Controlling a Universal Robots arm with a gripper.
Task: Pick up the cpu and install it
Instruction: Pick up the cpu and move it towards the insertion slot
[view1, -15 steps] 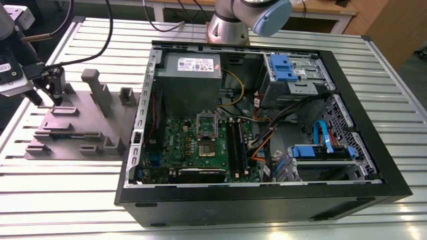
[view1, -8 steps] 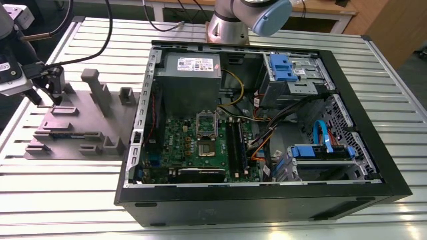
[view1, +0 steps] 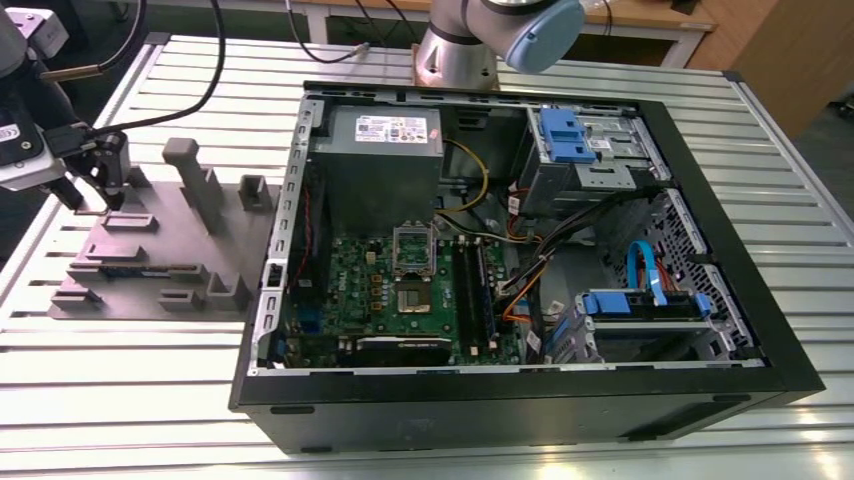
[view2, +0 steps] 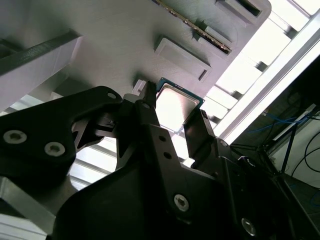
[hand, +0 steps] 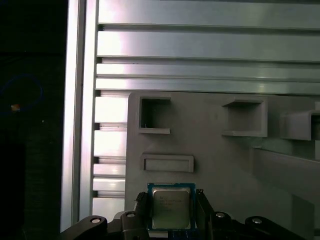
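A slatted aluminium table (view1: 400, 70) carries an open computer case (view1: 534, 400) and, to the exterior view's left, a grey parts fixture (view1: 147, 260) with raised blocks. In that view the gripper (view1: 91, 195) hangs low over the fixture's far end, well apart from the case. Between the two lies much of the fixture with its raised blocks, and the case wall and the cables inside leave little room over the motherboard (view1: 400, 290). In the second wrist view the cpu (view2: 176, 104) sits between the two dark fingers (view2: 150, 115), which stand narrowly apart and look closed on its opposite edges just above the fixture. In the first wrist view the chip shows its dull metal top and thin green rim, with a shallow pocket (hand: 167, 163) just beside it. It looks light, stiff and smooth, so probably slippery. The edges are the sensible grip, since its underside is likely delicate.
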